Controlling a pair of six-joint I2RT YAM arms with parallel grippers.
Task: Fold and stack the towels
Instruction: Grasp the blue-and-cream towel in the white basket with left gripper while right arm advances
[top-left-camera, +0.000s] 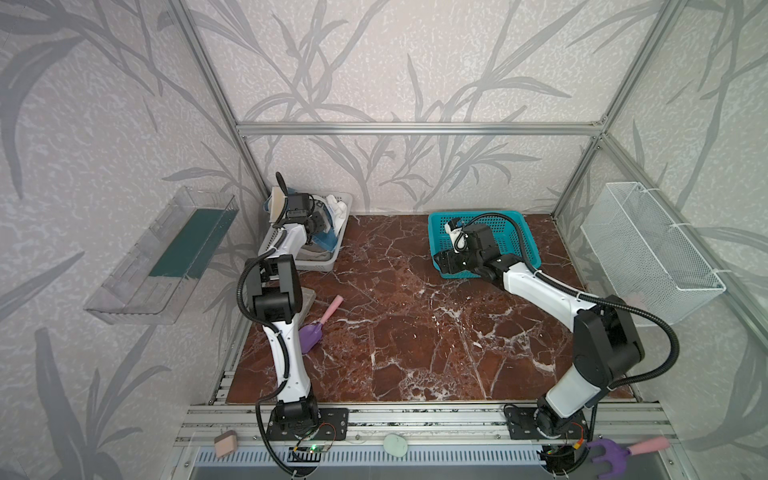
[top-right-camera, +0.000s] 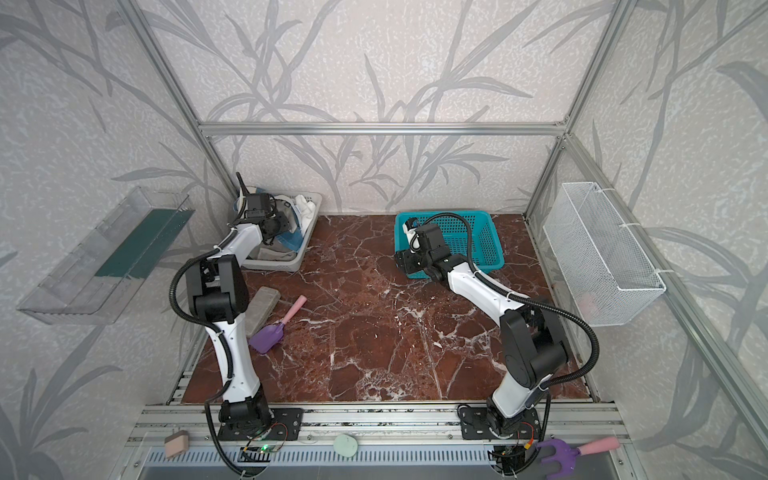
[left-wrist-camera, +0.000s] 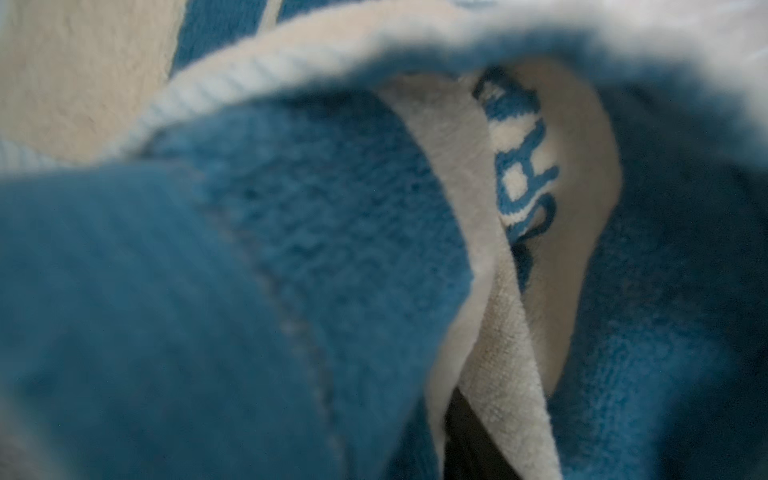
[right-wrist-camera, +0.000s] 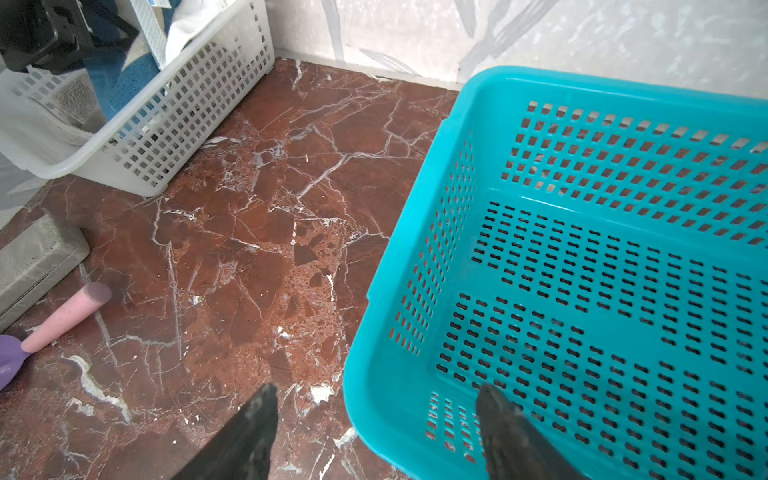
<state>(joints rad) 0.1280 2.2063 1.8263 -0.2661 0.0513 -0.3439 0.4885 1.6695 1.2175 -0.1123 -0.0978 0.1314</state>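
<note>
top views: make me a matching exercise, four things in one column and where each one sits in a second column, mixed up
Things
1 blue towel
2 purple scoop
3 teal basket
4 wire basket

Places
a back right on the table
b in the white basket
c hung on the right wall
d beside the grey slab

Pairs: 1-b, 2-d, 3-a, 4-c

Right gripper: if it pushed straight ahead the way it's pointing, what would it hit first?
Most likely the teal basket: the right gripper stands open astride its wall, one finger outside over the marble tabletop, one inside. Depth is hard to judge.
</note>
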